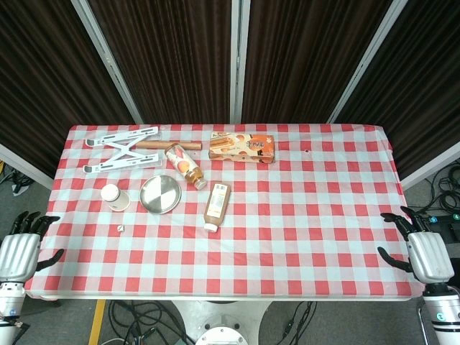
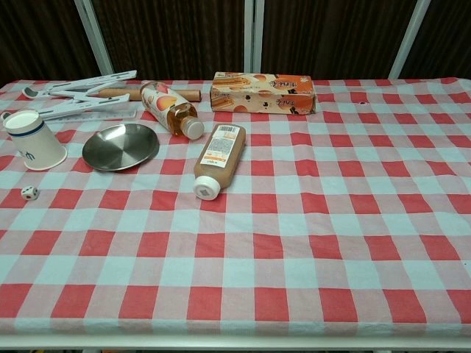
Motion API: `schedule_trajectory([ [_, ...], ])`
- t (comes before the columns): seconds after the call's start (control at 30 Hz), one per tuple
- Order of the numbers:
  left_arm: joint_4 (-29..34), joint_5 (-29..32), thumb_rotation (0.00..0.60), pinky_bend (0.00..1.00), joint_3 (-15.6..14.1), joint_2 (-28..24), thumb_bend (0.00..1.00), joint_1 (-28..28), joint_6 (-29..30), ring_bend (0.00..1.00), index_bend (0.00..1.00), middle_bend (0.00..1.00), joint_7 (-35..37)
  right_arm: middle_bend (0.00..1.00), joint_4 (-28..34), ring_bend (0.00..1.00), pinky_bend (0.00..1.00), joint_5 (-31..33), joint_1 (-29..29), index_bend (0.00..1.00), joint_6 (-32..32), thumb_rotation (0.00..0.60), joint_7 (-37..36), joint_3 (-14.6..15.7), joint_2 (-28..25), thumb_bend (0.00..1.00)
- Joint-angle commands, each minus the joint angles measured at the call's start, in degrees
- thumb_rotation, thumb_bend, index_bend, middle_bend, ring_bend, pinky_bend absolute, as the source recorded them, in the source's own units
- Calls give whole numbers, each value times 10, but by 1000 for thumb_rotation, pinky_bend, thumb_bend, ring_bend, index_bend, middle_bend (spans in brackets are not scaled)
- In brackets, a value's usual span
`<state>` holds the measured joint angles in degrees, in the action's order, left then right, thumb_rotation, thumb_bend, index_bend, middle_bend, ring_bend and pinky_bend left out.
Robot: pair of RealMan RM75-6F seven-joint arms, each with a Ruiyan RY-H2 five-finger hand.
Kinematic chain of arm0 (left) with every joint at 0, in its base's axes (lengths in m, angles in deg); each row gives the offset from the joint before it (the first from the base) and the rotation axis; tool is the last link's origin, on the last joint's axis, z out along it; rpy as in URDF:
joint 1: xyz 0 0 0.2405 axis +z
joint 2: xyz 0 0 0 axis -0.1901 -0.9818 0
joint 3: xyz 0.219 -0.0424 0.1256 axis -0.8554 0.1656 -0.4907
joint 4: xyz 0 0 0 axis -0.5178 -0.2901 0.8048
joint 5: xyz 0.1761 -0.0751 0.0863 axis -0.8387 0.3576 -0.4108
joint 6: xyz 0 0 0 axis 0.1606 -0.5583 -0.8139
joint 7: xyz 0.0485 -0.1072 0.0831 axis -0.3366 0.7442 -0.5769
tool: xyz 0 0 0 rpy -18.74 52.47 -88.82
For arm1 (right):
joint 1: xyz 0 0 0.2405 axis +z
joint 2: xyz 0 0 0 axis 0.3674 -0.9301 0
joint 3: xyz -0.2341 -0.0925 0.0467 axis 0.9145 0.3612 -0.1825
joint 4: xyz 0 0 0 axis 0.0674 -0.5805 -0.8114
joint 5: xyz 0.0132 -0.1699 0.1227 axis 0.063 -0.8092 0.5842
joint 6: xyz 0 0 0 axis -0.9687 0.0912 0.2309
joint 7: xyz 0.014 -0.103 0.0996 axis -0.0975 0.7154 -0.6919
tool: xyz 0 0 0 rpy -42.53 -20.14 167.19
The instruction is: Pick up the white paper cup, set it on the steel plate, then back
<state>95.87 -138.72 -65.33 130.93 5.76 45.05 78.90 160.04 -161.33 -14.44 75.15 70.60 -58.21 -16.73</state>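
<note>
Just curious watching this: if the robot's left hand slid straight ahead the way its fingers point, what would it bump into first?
Probably nothing: the left hand hangs off the table's left edge, pointing along it, though depth is unclear.

White paper cup (image 2: 32,143) with blue rim band, upside down on wide mouth, near left edge of tabletop (image 2: 331,243). Steel plate (image 2: 120,146) just right of it, round, shallow, shiny, lying flat and bare, not touching.
</note>
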Motion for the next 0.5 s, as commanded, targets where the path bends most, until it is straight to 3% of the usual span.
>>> schedule_trajectory([
  [0.03,-1,2,600,97,0,1,204,0,-1,127,248,267,1,318,1,113,175,0,1,241,-1,600,1,-1,0,144],
  [0.5,-1,0,600,97,9,5,204,-6,3,127,248,267,-3,318,-3,113,175,0,-3,241,9,600,-4,-3,0,143],
])
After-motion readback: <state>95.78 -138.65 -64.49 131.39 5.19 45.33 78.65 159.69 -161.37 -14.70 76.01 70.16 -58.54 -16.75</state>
